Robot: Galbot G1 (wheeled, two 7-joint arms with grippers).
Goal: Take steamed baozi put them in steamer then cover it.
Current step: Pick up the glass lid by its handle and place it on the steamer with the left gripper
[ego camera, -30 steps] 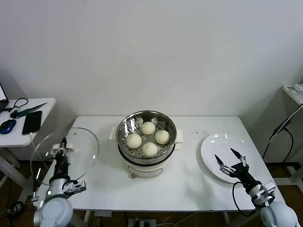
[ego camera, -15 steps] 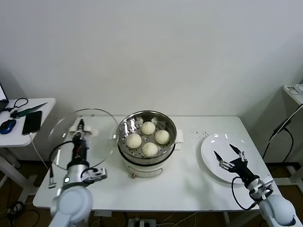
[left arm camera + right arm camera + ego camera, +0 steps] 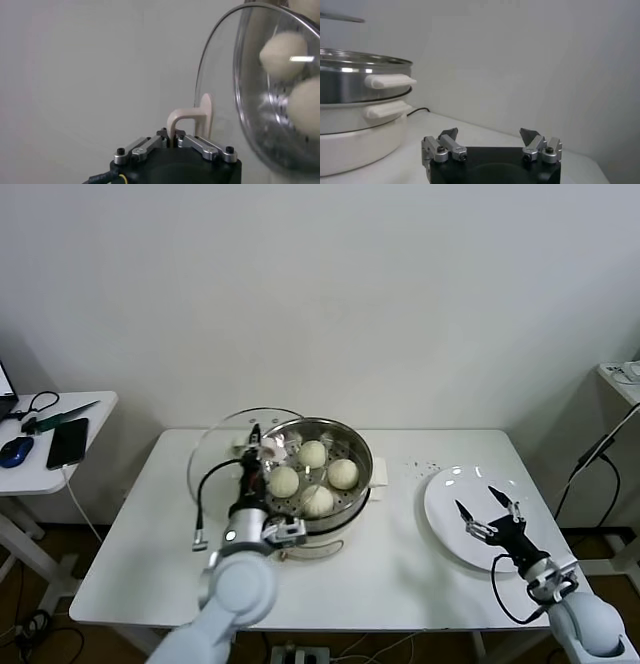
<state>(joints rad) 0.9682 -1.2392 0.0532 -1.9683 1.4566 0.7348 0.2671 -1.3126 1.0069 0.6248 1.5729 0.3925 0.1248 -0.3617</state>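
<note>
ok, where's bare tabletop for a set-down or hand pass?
Bare: the table left of the steamer, and the strip between steamer and plate. Crowded: the steamer's left rim, where the left gripper holds the cover, and the plate under the open right gripper.

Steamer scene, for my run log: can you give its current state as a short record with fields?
baozi: four, in the steamer
cover: lifted, tilted, at the steamer's left edge, not yet seated
left gripper: shut on the cover's white handle
right gripper: open, empty, above the white plate
remaining: lower the cover onto the steamer
</note>
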